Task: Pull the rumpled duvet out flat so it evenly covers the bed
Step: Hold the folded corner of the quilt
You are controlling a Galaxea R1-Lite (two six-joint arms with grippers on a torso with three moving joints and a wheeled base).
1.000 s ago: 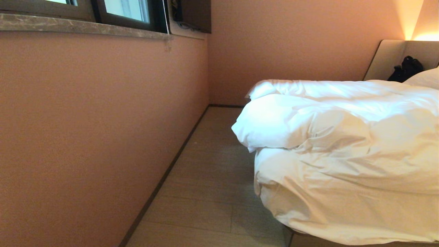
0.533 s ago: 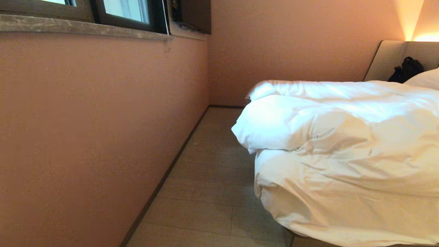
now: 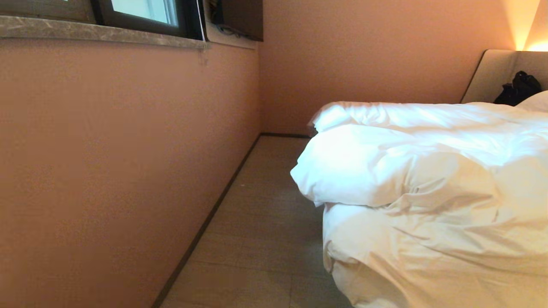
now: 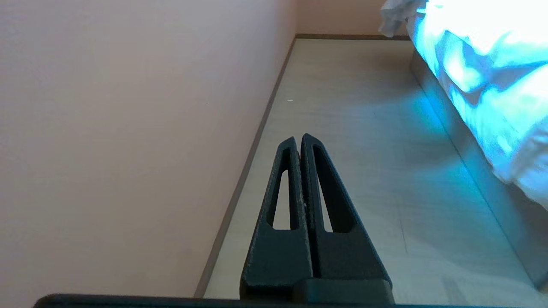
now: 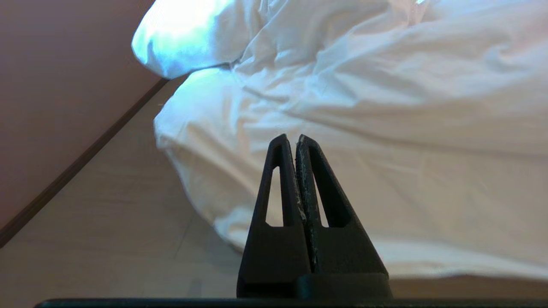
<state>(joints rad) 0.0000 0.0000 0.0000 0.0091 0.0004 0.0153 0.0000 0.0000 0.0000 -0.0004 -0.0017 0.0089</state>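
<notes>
Rumpled duvet heaped on the bed
Left claw and right claw closed tight, empty; both clear of the duvet.

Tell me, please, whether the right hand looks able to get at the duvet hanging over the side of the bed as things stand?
Probably yes: the right hand is shut and points at the duvet, with nothing between them, though a gap remains to close.

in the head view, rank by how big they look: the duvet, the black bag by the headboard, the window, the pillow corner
1. duvet, by far the largest
2. window, cut off by the frame
3. black bag
4. pillow corner

The bag and pillow corner look close in size, and both sit far from the camera, so their order is unsure.
</notes>
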